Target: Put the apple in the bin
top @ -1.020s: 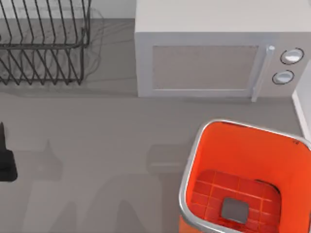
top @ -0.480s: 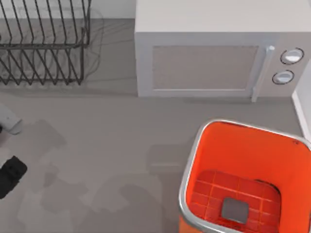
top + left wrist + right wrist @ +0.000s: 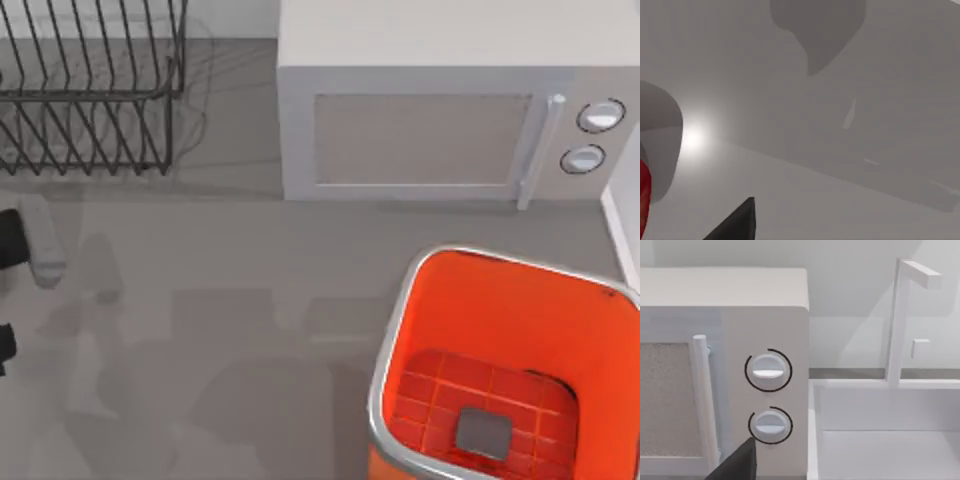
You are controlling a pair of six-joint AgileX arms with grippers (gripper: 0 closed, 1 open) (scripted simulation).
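Left arm (image 3: 30, 240) is sitting at the table's (image 3: 250, 270) left edge, well left of the microwave (image 3: 440, 120) and just below the wire dish rack (image 3: 90, 90). Can't tell how my left jaws are standing. A sliver of the apple (image 3: 643, 200) is showing red at the frame edge in the left wrist view, right by one dark fingertip (image 3: 737, 222); can't tell if it's touching. The bin (image 3: 400, 330) is sitting below the microwave, toward the table's right side, grey square on its gridded floor. Right wrist camera is facing the microwave's two dials (image 3: 768, 371), white sink (image 3: 880, 440) just beside it; one dark fingertip (image 3: 737, 462) is showing, right jaws' state unclear.
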